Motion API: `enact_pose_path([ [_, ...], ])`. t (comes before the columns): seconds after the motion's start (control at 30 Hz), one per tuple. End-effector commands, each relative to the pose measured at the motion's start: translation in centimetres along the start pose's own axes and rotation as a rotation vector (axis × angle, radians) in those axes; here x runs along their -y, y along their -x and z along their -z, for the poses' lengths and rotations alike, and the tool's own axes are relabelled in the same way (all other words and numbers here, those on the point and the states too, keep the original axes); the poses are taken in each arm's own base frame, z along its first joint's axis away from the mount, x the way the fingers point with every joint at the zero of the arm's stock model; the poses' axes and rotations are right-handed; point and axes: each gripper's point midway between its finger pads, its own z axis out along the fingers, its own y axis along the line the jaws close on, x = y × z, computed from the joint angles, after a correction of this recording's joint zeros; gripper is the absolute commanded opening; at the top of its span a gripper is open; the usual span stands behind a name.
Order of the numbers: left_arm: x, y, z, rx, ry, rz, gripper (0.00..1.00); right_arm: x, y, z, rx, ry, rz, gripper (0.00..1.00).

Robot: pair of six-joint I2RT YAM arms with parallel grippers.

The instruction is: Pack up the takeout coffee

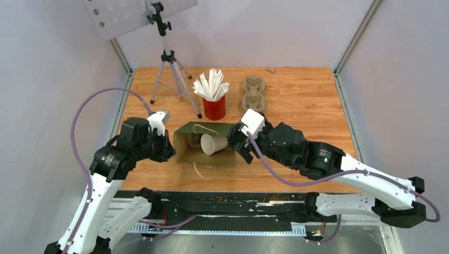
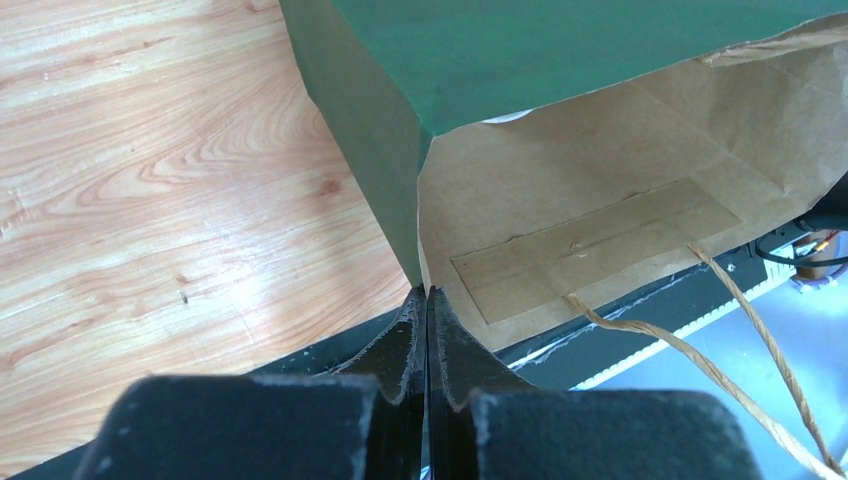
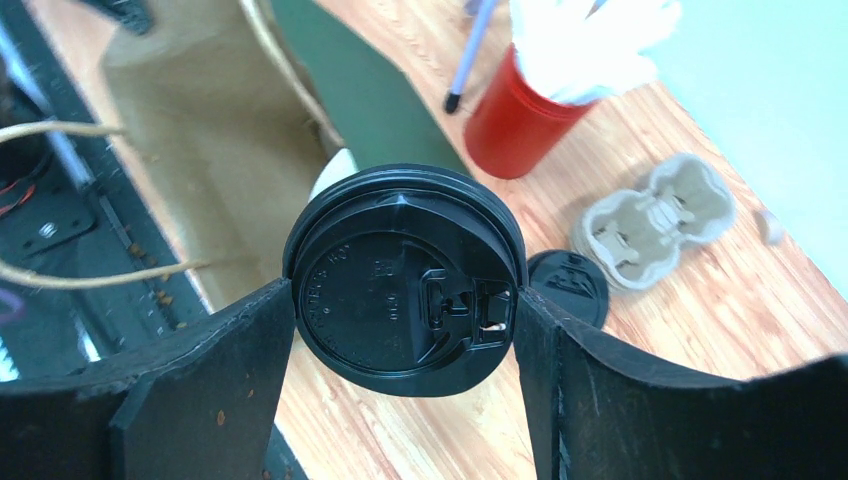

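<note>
A green paper bag (image 1: pixel 186 149) lies on its side, its brown inside open toward the near table edge. My left gripper (image 1: pixel 168 148) is shut on the bag's rim; in the left wrist view the jaws (image 2: pixel 427 297) pinch the corner fold of the bag (image 2: pixel 560 200). My right gripper (image 1: pixel 234 143) holds a white takeout coffee cup (image 1: pixel 213 144) sideways at the bag's mouth, bottom pointing in. In the right wrist view its black lid (image 3: pixel 405 285) sits between both fingers. A second black lid (image 3: pixel 568 288) shows on the table behind it.
A red cup of white straws (image 1: pixel 214 107) stands just behind the bag, with a beige pulp tray (image 1: pixel 254 94) to its right. A tripod (image 1: pixel 170 74) stands at the back left. The bag's twine handles (image 1: pixel 200 172) trail toward the near table edge.
</note>
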Motion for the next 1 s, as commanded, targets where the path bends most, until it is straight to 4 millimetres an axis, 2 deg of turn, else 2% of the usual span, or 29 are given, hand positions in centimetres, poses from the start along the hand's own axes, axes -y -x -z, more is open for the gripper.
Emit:
enact_pose_path([
  [0.0, 0.7, 1.7, 0.9, 0.058, -0.019, -0.026, 0.00, 5.3, 1.0, 0.8, 0.063, -0.292, -0.177, 0.62],
  [0.13, 0.8, 1.7, 0.8, 0.055, -0.024, -0.025, 0.00, 8.6, -1.5, 0.3, -0.022, -0.429, -0.257, 0.62],
  [0.33, 0.8, 1.7, 1.1, 0.058, -0.027, -0.032, 0.00, 13.8, -9.7, 0.3, -0.234, -0.619, -0.457, 0.62],
  [0.47, 1.0, 1.8, 1.2, 0.058, -0.037, -0.028, 0.00, 14.4, -16.5, -0.4, -0.358, -0.665, -0.639, 0.62],
  [0.6, 1.1, 1.6, 1.1, 0.053, -0.041, -0.030, 0.00, 13.6, -22.7, -0.9, -0.477, -0.677, -0.815, 0.63],
  [0.7, 0.9, 1.4, 1.1, 0.047, -0.036, -0.037, 0.00, 13.3, -25.7, -1.3, -0.528, -0.687, -0.877, 0.64],
  [0.77, 1.0, 1.5, 1.2, 0.045, -0.040, -0.038, 0.00, 13.3, -27.0, -1.3, -0.555, -0.701, -0.896, 0.65],
  [0.97, 0.9, 1.5, 1.2, 0.042, -0.033, -0.050, 0.00, 12.9, -29.2, -1.5, -0.632, -0.695, -0.942, 0.72],
])
